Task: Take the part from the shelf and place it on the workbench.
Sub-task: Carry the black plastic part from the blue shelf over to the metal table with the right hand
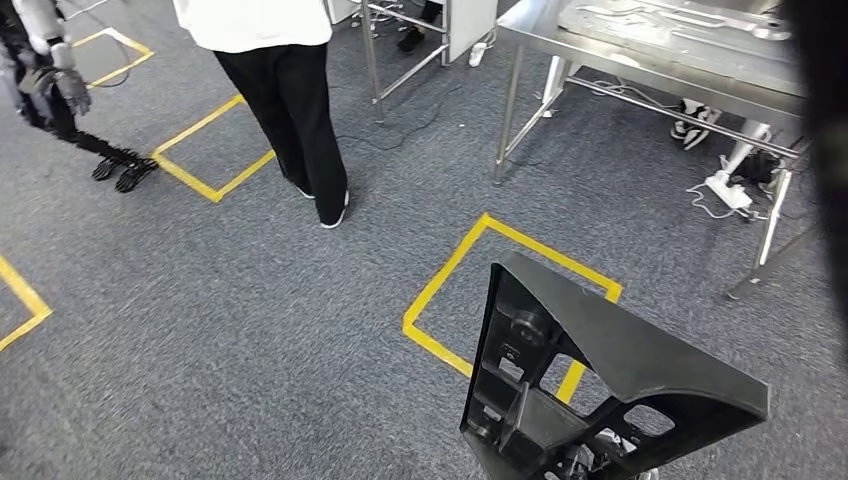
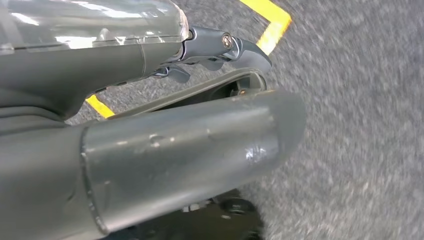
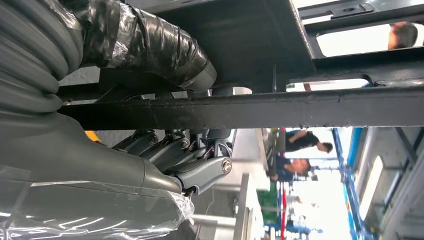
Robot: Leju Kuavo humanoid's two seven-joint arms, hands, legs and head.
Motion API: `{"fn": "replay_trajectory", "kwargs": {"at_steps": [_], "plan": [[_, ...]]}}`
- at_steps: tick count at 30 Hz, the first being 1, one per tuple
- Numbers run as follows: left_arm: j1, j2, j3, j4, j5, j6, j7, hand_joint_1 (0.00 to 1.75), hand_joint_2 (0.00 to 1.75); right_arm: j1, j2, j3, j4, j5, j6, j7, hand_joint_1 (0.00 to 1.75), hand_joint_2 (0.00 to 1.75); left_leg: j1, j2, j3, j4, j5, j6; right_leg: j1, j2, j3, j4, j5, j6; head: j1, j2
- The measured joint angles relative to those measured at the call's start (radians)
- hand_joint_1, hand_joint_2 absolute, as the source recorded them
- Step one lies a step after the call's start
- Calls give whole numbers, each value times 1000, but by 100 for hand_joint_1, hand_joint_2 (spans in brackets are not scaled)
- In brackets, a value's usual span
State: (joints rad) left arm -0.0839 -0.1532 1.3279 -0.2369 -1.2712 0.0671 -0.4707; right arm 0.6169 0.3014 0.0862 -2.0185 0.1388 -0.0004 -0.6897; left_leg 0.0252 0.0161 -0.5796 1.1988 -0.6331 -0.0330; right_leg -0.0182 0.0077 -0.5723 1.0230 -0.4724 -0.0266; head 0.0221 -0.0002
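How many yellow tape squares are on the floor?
4: one by the black part, one left of the person's legs, one at top left, one corner at the left edge. More may be hidden.

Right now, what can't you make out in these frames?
- Left hand, left wrist view: what lies beneath is partly hidden by its thumb.
- Black part, head view: lower end cut off by the frame edge.
- Workbench, head view: far side cut off; items on it too small.
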Motion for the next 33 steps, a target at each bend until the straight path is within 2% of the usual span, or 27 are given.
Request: {"fn": "replay_trajectory", "kwargs": {"at_steps": [1,2,3,4,6,7,8,9,10,11,12,13,15,16,17,18,19,21,22,23,25,27,28,29,31,32,33], "plan": [[2,0,0,0,-1,0,1,0,0,-1,0,0,2,0,0,0,175,175,0,-5,-33,62,-20,1,3,13,0,0,0,-2,0,0],[4,0,0,0,-2,0,1,0,0,-1,0,0,4,0,0,0,175,175,-1,-7,-53,93,-19,4,5,27,0,1,0,-3,0,0],[6,0,0,0,-3,0,1,0,0,0,0,0,6,1,0,0,175,175,-2,-8,-54,82,3,8,7,43,1,2,-1,-3,0,0],[6,0,0,0,-3,0,1,0,0,0,0,0,7,1,0,0,175,175,-3,-14,-37,34,42,14,9,57,3,2,-1,-3,0,0],[7,2,0,0,-3,0,1,0,0,-1,0,0,9,1,0,0,175,175,-6,-58,17,-108,117,30,12,83,5,4,-1,-1,0,0],[6,3,0,0,-3,0,1,0,0,-2,0,0,9,1,0,0,175,175,-7,-78,37,-158,136,35,12,94,4,5,-1,4,0,0],[5,4,0,0,-3,0,1,0,0,-2,1,0,10,1,0,0,175,175,-9,-93,47,-185,141,39,10,105,1,5,0,9,1,0],[4,4,0,0,-3,0,1,0,0,-2,1,0,10,1,0,0,175,175,-11,-93,50,-191,138,40,8,116,-2,4,1,17,1,0],[2,3,0,0,-3,0,0,0,0,-2,2,0,11,2,0,0,175,175,-12,-81,53,-196,141,41,6,127,-5,2,4,25,0,0],[1,2,0,0,-2,0,0,0,0,-1,2,0,11,2,0,0,175,175,-11,-70,56,-202,145,45,6,125,-6,5,2,31,1,0],[1,0,0,0,-2,0,0,0,0,-1,2,0,11,2,0,0,175,175,-8,-57,60,-209,149,50,8,107,-12,16,-6,35,2,0],[2,-1,0,0,-2,0,0,0,0,-3,2,0,12,2,0,0,175,175,-6,-45,62,-215,153,56,10,78,-27,49,-28,38,3,0],[5,-1,0,0,0,0,1,0,0,-7,2,0,16,2,-1,0,175,175,-8,-22,62,-218,154,61,10,17,-84,166,-95,43,6,0],[8,0,0,0,2,0,2,0,0,-8,2,0,20,3,-2,0,175,175,-10,-11,61,-217,153,62,8,3,-116,232,-124,45,6,0],[8,0,0,0,3,0,3,0,0,-9,2,0,24,4,-4,0,175,175,-11,-1,60,-215,152,62,6,-2,-136,273,-136,47,6,0],[8,0,0,0,4,0,4,0,0,-10,2,0,27,7,-6,0,175,175,-11,6,59,-214,149,60,5,-3,-138,280,-128,49,6,0],[7,0,0,0,4,-1,5,0,0,-10,2,0,31,10,-7,0,175,175,-12,11,60,-212,147,58,3,-5,-119,248,-103,49,7,0],[6,-1,0,0,5,-1,5,0,0,-12,2,0,35,16,-9,0,175,175,-12,16,64,-208,140,53,3,-12,-41,111,-42,45,7,0],[5,-2,0,0,5,-1,5,0,0,-14,3,0,37,19,-10,0,175,175,-13,18,65,-206,136,48,5,-16,-8,52,-25,41,7,0],[5,-2,0,0,5,-1,6,0,0,-16,4,0,39,21,-12,0,175,175,-14,19,67,-204,132,42,7,-18,11,16,-20,35,6,0],[4,-2,0,0,5,-1,6,0,0,-18,5,0,45,25,-17,0,175,175,-15,19,69,-204,127,29,13,-17,16,5,-25,23,6,0],[2,-1,0,0,5,-1,7,0,0,-18,7,0,50,33,-22,0,175,175,-12,16,72,-199,120,16,12,-13,20,1,-26,8,6,0],[1,-1,0,0,5,-1,8,0,0,-19,7,2,52,36,-24,0,175,175,-10,11,66,-179,107,11,10,-11,24,-1,-26,2,6,0],[1,0,0,0,5,-1,8,0,0,-20,8,3,55,38,-28,0,175,175,-9,4,48,-137,84,6,8,-10,29,-4,-26,-4,5,0],[1,0,0,0,5,0,11,0,0,-22,8,7,62,40,-41,0,175,175,-9,-5,-23,-5,24,3,10,-9,34,-3,-32,-13,3,0],[3,0,0,0,4,0,13,0,0,-23,8,9,65,40,-51,0,175,175,-9,-5,-62,58,5,2,13,-6,37,-3,-36,-15,3,0],[5,1,0,0,4,0,15,0,0,-23,8,12,69,40,-60,0,175,175,-9,-5,-89,92,7,5,16,-3,42,-2,-40,-17,3,0]]}}
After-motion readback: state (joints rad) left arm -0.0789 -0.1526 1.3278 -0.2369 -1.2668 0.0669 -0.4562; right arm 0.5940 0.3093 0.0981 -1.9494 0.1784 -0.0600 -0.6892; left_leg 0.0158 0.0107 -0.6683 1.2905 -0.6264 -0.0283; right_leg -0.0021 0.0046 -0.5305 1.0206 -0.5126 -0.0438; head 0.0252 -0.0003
